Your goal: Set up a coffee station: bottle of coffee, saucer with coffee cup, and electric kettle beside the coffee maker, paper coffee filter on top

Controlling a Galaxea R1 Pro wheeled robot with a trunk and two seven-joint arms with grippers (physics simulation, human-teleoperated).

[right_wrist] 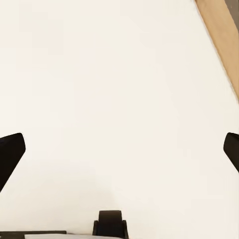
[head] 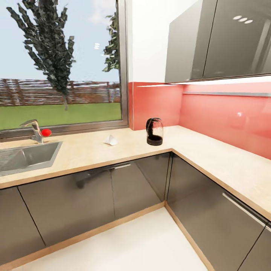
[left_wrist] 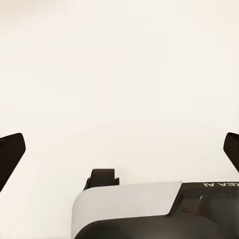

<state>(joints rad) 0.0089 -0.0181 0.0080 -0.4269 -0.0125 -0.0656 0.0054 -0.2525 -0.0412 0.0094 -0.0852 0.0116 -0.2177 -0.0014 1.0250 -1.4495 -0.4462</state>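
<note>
I see the black and glass electric kettle standing near the corner of the pale wood countertop, the small white folded paper filter lying nearby. My left gripper and right gripper both hang spread wide, holding nothing, over pale floor.

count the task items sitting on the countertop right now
2: the electric kettle stands near the corner by the red backsplash, and the paper coffee filter lies to its left, toward the sink. Others may be out of view.

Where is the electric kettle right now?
In the head view the electric kettle stands on the countertop near the inner corner, before the red backsplash, with a paper filter on the counter toward the sink.
</note>
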